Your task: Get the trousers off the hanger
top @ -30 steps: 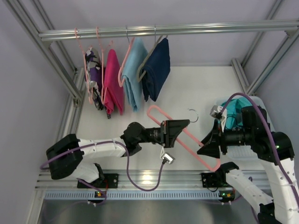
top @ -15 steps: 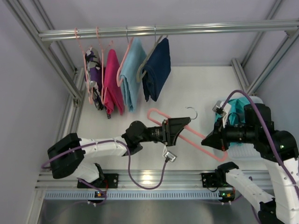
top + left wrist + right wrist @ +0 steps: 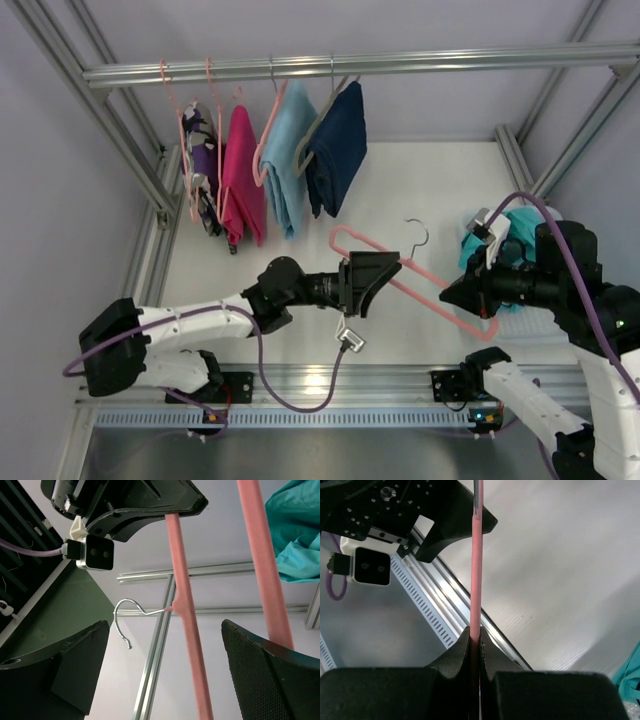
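White bench (image 3: 430, 180) is filling the floor of the framed cell. The trousers (image 3: 297, 525) are lying bunched at the bench's right edge, partly hidden beneath the right arm (image 3: 570, 290). They are off the hanger (image 3: 263, 555) and just beyond its right end.

The hanger is being held above the bench, lying nearly flat and stretching from the middle toward the right front. The right hand (image 3: 475, 635) is clenching one of its pink bars near the right end, the two fingers pressing tight on either side of it. The trousers are sitting close behind this hand.

The left hand (image 3: 378, 284) is standing released, its fingers spread wide, and one pink bar is passing through the gap between them. Whether either finger is touching a bar I cannot tell. The silver hook (image 3: 131, 599) is sticking out from the hanger's far side.

Farther back, a rail (image 3: 400, 65) is carrying a navy garment (image 3: 335, 145), a sky-blue garment (image 3: 288, 160) and a magenta garment (image 3: 240, 175), all well apart from both hands.
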Controlling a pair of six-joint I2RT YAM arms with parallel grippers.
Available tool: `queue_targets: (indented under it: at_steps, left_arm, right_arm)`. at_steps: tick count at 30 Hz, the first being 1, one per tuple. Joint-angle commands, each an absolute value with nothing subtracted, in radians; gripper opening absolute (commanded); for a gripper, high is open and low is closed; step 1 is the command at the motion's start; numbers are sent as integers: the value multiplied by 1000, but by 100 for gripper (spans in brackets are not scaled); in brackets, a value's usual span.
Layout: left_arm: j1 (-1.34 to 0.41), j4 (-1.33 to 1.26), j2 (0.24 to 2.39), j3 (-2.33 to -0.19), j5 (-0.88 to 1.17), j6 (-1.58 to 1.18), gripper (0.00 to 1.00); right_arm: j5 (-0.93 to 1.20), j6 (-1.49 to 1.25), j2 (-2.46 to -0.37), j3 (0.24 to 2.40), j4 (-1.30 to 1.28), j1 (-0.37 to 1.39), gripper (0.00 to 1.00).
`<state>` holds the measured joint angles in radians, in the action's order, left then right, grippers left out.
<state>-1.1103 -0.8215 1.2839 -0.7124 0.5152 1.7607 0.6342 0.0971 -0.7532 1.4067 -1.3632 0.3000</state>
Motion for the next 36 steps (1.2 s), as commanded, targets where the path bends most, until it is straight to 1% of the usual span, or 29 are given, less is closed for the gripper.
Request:
queue_targets:
  at_steps: [1, 4, 6, 8, 10, 13, 14, 15, 16, 17, 18, 19, 21, 25, 28, 31, 32, 33, 36]
  left_arm:
    - [-1117, -845, 1227, -709, 572, 1691, 99]
    - [-1117, -920, 1145, -692, 589, 1556, 99]
    - [-1120, -870, 1088, -709, 600, 1491, 99]
    - [-1135, -737, 1014, -757, 585, 1422, 99]
    - [-1170, -695, 983, -794, 488, 1323, 99]
    - [-1200, -563, 991, -925, 295, 1160, 99]
    - [-1200, -498, 1002, -1015, 246, 1100, 99]
    - [-1200, -471, 1017, -1063, 192, 975, 99]
    - [-1200, -430, 1055, -1116, 93, 921, 99]
    - [-1200, -387, 1077, -1170, 46, 863, 99]
    - [-1200, -306, 1097, -1271, 11, 757, 99]
    - [-1200, -261, 1135, -1316, -62, 718, 99]
    - [-1200, -191, 1164, -1388, -87, 654, 99]
    - [-1200, -37, 1236, -1572, -179, 486, 99]
    - [-1200, 38, 1253, -1641, -212, 422, 99]
    - [-1198, 52, 1259, -1669, -242, 370, 99]
    - [-1197, 78, 1264, -1701, -256, 351, 99]
    - [-1175, 98, 1269, -1727, -267, 284, 99]
    - [-1103, 250, 1301, -1854, -166, 140, 99]
  right_arm:
    - [586, 77, -756, 1465, -1347, 296, 0]
    - [546, 71, -753, 1485, -1348, 288, 0]
    - [531, 63, -746, 1488, -1350, 269, 0]
    - [497, 43, -723, 1485, -1354, 247, 0]
    - [441, 26, -700, 1486, -1356, 200, 0]
    - [330, -8, -681, 1493, -1356, 123, 0]
    - [299, -30, -681, 1496, -1351, 82, 0]
    - [263, -50, -684, 1517, -1345, 69, 0]
    - [191, -63, -698, 1534, -1336, 55, 0]
    - [158, -72, -710, 1554, -1319, 43, 0]
    - [128, -89, -728, 1601, -1287, 37, 0]
    - [71, -94, -777, 1627, -1270, 35, 0]
    - [31, -91, -849, 1711, -1247, 35, 0]
    - [11, -29, -1006, 1850, -1195, 35, 0]
    - [15, 52, -1093, 1936, -1163, 31, 0]
    - [101, 113, -1176, 1983, -1151, -58, 0]
    - [127, 121, -1189, 1988, -1123, -113, 0]
    - [158, 138, -1201, 1999, -1106, -139, 0]
    - [218, 146, -1241, 2016, -1040, -222, 0]
